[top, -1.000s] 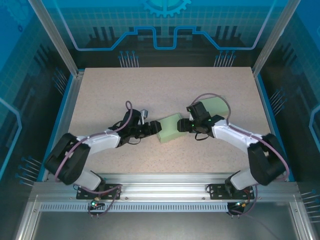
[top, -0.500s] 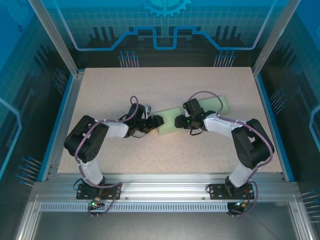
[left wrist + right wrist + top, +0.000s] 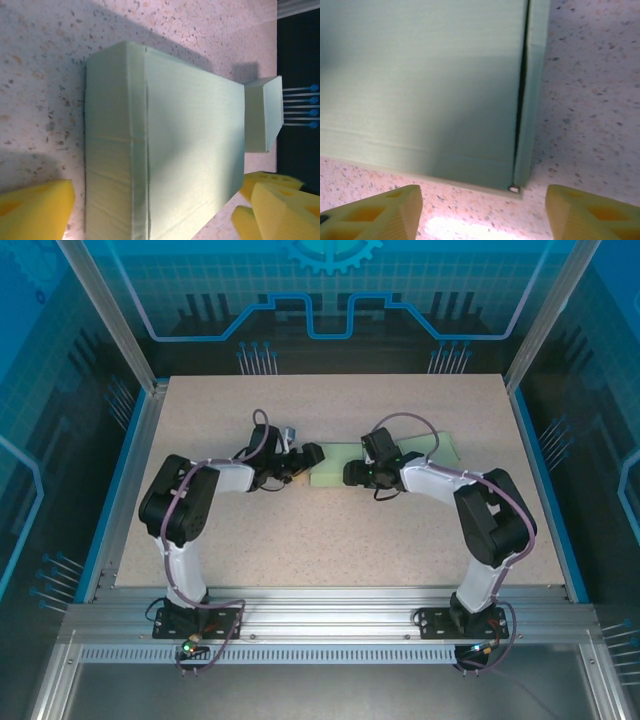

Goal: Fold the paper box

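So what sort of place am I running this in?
Most likely a purpose-built robot test cell rather than a home or shop: a speckled table boxed in by an aluminium frame, blue printed panels with a gear graphic behind it, and a pale green paper box as the workpiece.

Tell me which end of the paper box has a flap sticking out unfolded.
The end of the paper box farthest from the left end effector: its flap juts out, while the near end is folded shut.
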Robot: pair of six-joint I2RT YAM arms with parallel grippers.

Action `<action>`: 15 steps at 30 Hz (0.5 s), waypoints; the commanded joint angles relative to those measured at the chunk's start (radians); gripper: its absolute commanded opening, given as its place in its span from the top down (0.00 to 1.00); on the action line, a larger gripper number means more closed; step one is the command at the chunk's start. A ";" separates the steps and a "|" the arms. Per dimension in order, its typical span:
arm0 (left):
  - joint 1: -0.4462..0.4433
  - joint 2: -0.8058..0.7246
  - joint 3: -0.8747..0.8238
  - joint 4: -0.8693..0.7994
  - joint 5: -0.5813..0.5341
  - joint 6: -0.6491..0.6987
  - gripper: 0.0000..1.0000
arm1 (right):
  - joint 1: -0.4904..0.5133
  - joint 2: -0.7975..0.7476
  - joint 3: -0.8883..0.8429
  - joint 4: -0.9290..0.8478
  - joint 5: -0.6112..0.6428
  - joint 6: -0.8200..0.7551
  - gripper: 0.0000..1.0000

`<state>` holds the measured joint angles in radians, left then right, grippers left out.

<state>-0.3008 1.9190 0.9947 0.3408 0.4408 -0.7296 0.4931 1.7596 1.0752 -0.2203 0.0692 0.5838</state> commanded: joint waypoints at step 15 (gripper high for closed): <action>0.117 -0.801 -0.252 -0.478 -0.655 0.424 0.01 | -0.123 -0.679 -0.204 -0.252 0.465 -0.157 0.00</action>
<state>-0.1886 1.1667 0.7982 0.0315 0.0364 -0.4625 0.4118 1.1309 0.9237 -0.3973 0.4019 0.4583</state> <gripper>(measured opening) 0.988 0.998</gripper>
